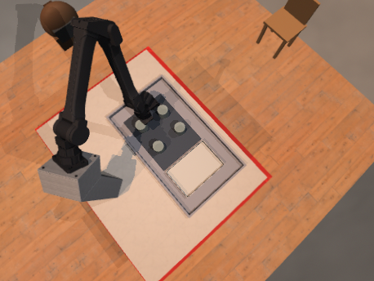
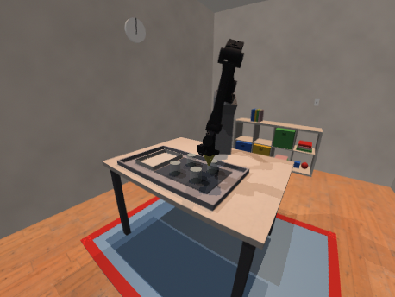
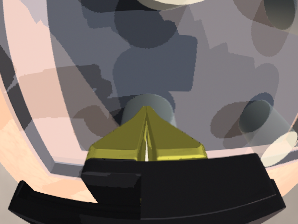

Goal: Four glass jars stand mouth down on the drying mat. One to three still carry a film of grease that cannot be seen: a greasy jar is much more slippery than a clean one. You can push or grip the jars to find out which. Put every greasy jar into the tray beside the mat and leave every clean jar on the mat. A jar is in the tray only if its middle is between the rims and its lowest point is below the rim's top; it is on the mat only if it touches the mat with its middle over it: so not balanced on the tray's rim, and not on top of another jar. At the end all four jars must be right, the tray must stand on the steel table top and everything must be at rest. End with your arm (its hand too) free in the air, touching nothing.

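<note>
Four pale jars stand apart, mouth down, on the dark drying mat (image 1: 172, 153). In the top view they are a back jar (image 1: 163, 109), a left jar (image 1: 140, 125), a right jar (image 1: 180, 127) and a front jar (image 1: 158, 145). The cream tray (image 1: 196, 169) (image 2: 159, 160) lies beside the mat and holds no jar. My gripper (image 1: 148, 120) (image 2: 210, 165) (image 3: 146, 112) is shut with nothing between its yellow fingertips. It points down between the left and back jars. In the wrist view the tips overlap one jar (image 3: 146, 100); whether they touch it cannot be told.
Mat and tray lie on a grey steel top (image 1: 213, 177) with a raised dark rim around it. The arm's base (image 1: 67, 180) stands on the far side from the right jar. The forearm and its shadow cover part of the mat. A chair and a shelf stand well away.
</note>
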Robot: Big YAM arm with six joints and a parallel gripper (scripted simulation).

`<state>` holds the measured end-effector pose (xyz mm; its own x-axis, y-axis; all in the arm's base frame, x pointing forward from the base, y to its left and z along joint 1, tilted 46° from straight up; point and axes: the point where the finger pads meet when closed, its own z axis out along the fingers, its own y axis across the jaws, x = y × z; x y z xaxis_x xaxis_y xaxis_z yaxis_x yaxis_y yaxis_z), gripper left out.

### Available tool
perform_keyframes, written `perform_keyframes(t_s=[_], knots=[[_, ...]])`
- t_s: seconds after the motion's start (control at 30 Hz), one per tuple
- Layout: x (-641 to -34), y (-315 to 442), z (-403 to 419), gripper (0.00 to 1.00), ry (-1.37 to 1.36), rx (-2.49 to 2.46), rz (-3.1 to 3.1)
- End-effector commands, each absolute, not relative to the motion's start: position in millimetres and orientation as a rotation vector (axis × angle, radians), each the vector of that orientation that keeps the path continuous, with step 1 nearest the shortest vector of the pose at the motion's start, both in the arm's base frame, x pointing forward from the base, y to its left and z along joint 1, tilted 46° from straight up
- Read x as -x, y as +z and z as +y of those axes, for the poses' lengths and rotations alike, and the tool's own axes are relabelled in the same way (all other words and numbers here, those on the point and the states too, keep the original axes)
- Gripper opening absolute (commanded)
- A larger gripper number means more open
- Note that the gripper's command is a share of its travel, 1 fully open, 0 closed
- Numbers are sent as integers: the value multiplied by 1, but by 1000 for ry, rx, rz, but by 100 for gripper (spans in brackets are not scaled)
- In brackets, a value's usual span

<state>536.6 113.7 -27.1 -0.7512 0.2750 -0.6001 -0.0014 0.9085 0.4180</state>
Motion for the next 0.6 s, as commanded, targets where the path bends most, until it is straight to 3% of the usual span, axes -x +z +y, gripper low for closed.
perform_keyframes(t_s=[0.0,0.57], knots=[[-522,-37,119,0,528,-198,2397],[-521,-38,119,0,528,-198,2397]])
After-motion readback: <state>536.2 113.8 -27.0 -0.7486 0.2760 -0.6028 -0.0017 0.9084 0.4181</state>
